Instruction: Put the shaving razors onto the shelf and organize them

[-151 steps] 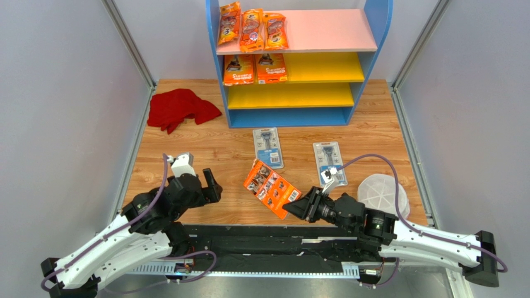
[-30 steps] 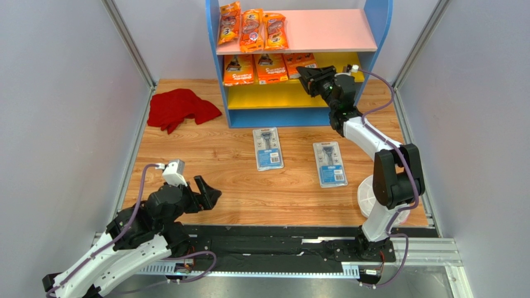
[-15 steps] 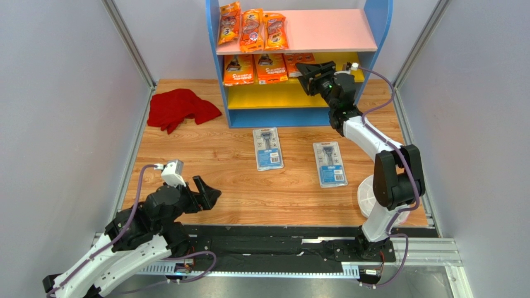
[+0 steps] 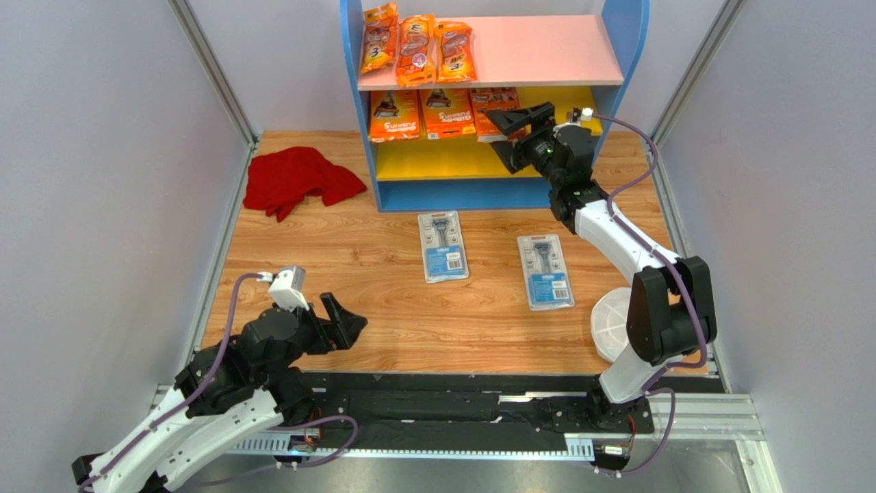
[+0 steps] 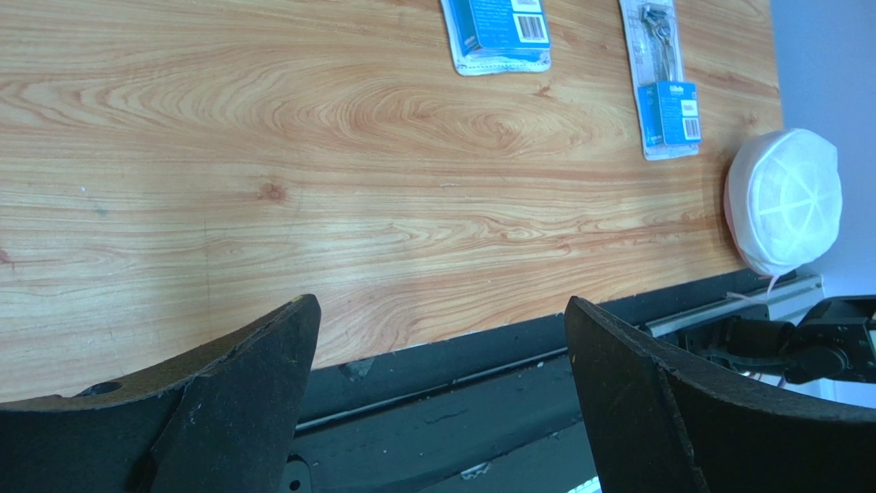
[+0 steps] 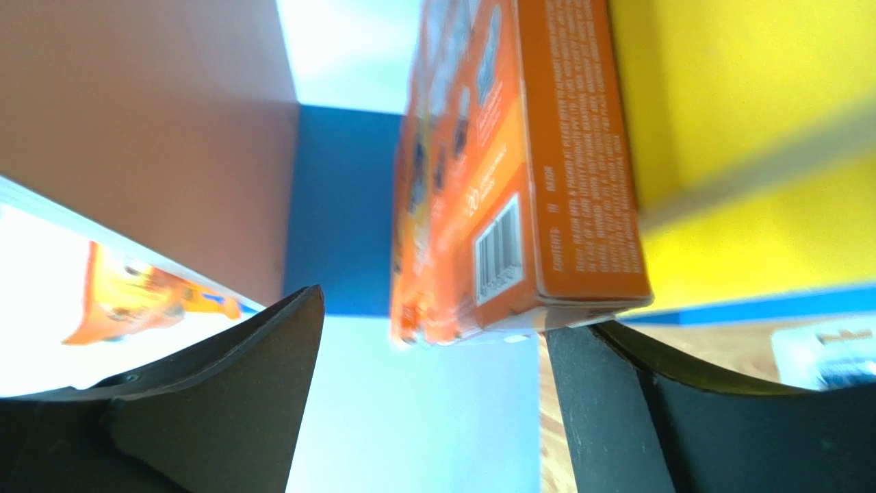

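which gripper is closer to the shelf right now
Right. The right gripper is at the shelf's upper yellow board, jaws open by an orange box. The left gripper hangs open near the table's front edge, far from the shelf.

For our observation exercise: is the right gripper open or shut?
Open. The right gripper has its fingers wide apart around the orange box, one clear of it.

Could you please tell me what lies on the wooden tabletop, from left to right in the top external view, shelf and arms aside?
Crumpled red cloth, grey-blue blister card holding one razor, second grey-blue blister card of the same kind, round white lidded dish.
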Robot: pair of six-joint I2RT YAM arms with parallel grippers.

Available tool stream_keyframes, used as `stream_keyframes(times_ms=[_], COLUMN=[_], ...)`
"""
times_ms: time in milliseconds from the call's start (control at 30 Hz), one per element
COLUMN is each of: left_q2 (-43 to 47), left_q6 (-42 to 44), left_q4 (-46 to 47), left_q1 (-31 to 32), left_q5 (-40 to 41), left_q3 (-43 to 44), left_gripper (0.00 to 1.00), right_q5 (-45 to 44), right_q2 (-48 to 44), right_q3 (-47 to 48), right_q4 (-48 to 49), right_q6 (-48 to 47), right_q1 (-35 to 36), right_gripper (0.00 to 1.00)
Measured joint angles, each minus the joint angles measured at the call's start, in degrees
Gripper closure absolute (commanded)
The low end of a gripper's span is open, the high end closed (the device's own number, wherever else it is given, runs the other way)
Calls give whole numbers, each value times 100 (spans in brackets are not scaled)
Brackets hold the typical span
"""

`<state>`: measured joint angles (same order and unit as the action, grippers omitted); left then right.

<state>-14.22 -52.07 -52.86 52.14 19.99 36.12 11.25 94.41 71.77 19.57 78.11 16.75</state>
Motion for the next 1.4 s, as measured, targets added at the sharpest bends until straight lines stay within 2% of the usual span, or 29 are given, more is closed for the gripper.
stream_keyframes(times_ms=[200, 533, 700, 833, 967, 1100, 1300, 1400], left_q2=[2, -9, -155, -302, -365, -385, -404, -424], left_q6=[-2, 11, 79, 136, 170, 210, 238, 243], left_q4=[2, 57, 146, 201, 260, 286, 304, 304], left_q1=[0, 0, 0, 0, 0, 0, 0, 0], left_q5=[-87, -166, -195, -234, -299, -339, -343, -341], left_q3=[-11, -76, -79, -90, -140, -168, -168, -168], left_gripper=[2, 2, 2, 2, 2, 2, 2, 2], right_q5=[177, 424, 494, 420, -11, -953, -2153, -2420], right_q2=[-160, -271, -1141, -1998, -2695, -3086, -3060, -2848], right_q3=[-284, -35, -1108, -1742, -1838, -1703, -1631, -1631], right_q4=[-393, -1091, -1274, -1993, -3117, -4472, -5761, -5928], right_q6=[-247, -680, -962, -1523, -2457, -3598, -4857, -5224], right_q1=[7, 7, 7, 7, 7, 7, 4, 0], right_gripper=[14, 12, 11, 11, 11, 12, 15, 18])
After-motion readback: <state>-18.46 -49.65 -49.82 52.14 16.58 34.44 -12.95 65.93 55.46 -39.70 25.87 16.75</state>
